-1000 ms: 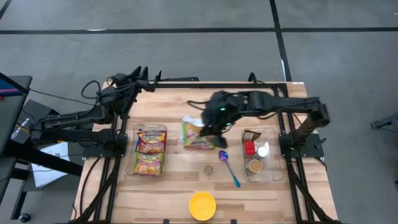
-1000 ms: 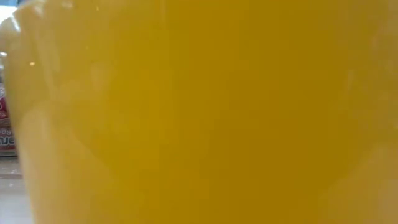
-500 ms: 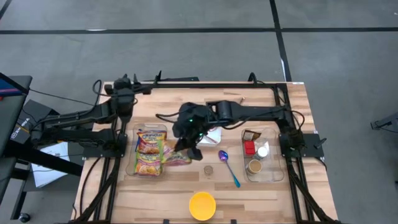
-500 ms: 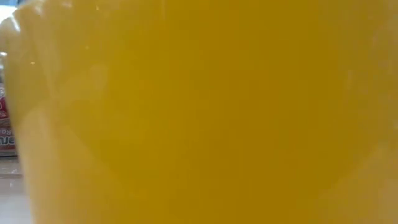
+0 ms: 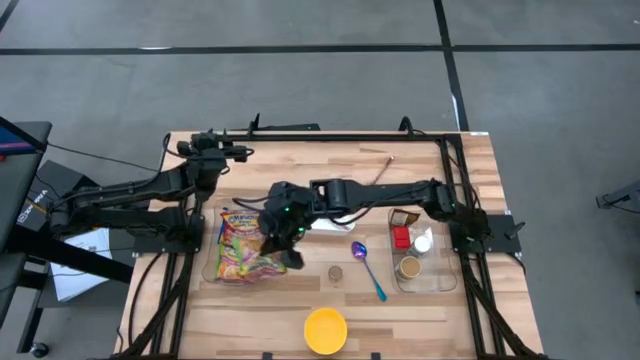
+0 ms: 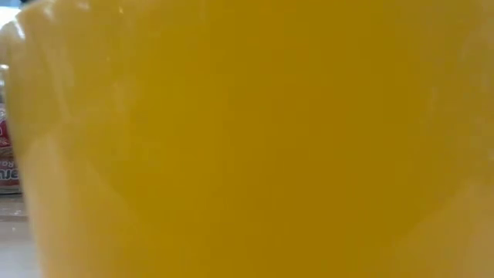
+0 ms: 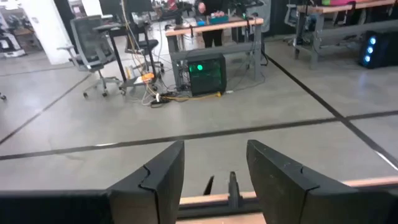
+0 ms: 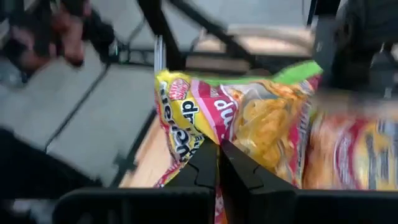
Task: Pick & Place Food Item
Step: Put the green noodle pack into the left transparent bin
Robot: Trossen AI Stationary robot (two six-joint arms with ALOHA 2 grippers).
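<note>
The right gripper (image 5: 283,243) reaches across the table (image 5: 300,310) to the clear tray (image 5: 207,262) on the left side, its fingers (image 8: 205,168) pinched tight on the edge of a noodle packet (image 8: 261,124). The packet hangs just under the gripper, over the packets (image 5: 238,240) already lying in that tray. The left gripper (image 7: 214,180) waits at the table's back edge, its jaws partly apart and holding nothing. A yellow bowl (image 5: 325,330) sits well away, near the front edge.
</note>
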